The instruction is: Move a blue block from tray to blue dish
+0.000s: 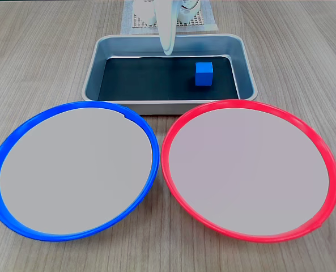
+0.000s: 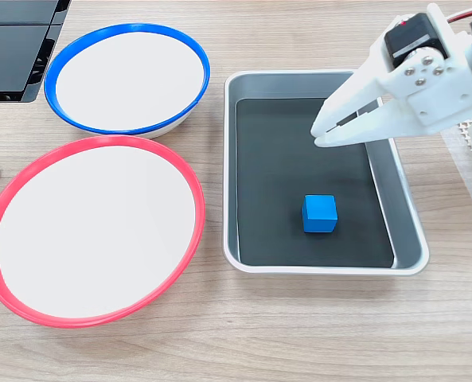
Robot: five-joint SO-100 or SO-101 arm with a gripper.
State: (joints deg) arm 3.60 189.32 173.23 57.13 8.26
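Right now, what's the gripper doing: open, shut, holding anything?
Gripper: slightly open, empty, over the tray, apart from the block.

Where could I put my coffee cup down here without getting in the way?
Both the blue dish and the red dish are bare, as is the wooden table in front of the tray. Inside the tray there is only the blue block, apart from the white end effector.
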